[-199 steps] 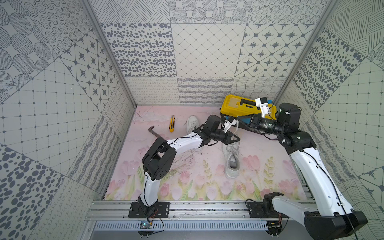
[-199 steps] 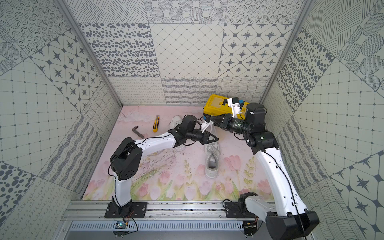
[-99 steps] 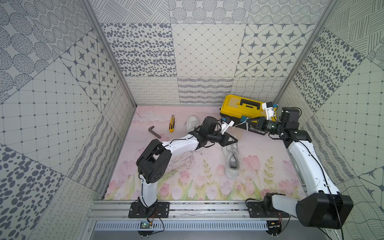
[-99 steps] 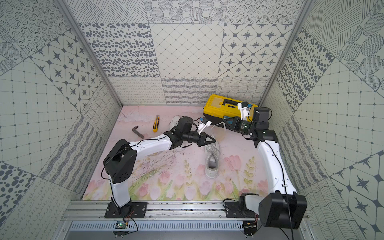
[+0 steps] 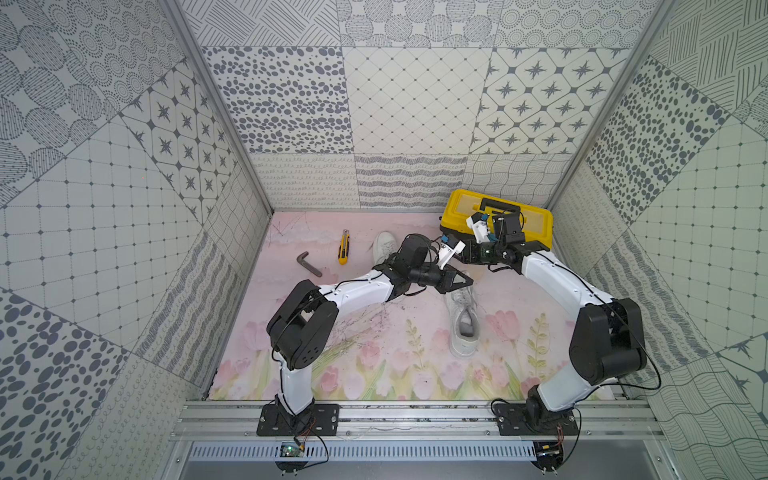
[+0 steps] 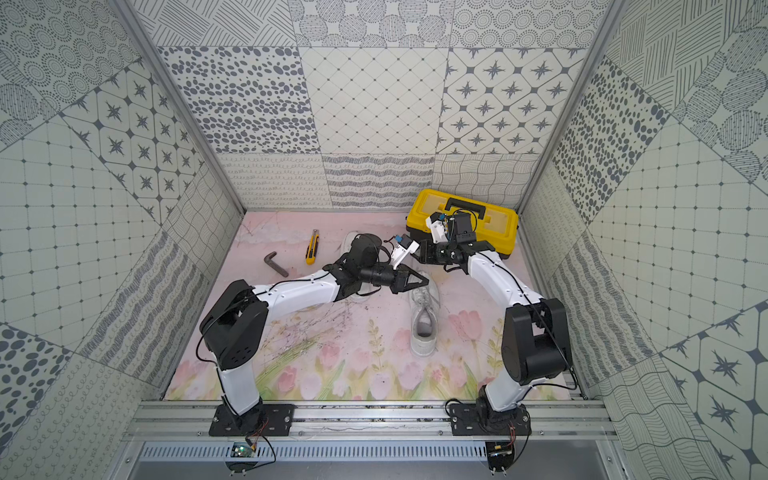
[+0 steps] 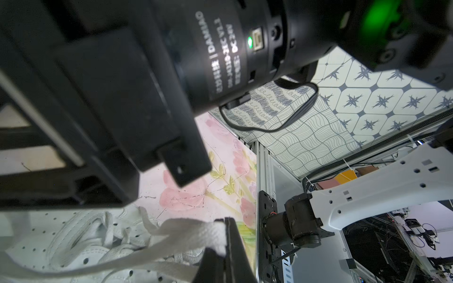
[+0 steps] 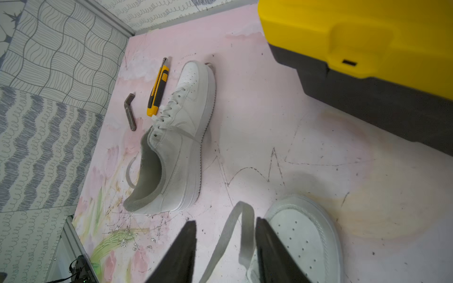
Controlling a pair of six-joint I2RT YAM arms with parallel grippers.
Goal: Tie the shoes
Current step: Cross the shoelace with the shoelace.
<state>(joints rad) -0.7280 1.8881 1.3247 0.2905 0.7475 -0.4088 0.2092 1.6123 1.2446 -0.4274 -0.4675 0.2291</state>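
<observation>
One white shoe point(image 5: 463, 320) lies mid-mat, toe towards the back. The second shoe point(image 5: 384, 245) lies further back, partly behind my left arm, and shows whole in the right wrist view point(image 8: 181, 137). My left gripper point(image 7: 225, 235) is shut on a pale lace point(image 7: 186, 232) just above the nearer shoe's toe point(image 5: 467, 281). My right gripper point(image 8: 225, 235) hangs open over that toe point(image 8: 301, 235). A slack loop of lace point(image 8: 242, 220) lies between its fingers, resting against one finger point(image 8: 267, 245).
A yellow toolbox point(image 5: 496, 218) stands at the back right, just behind my right wrist. A yellow box cutter point(image 5: 343, 247) and a dark hex key point(image 5: 309, 264) lie at the back left. My two wrists are very close together.
My right gripper has opened and let go of the lace. My right arm has folded lower and swung back from the toolbox towards the shoe. My left gripper still holds its lace.
</observation>
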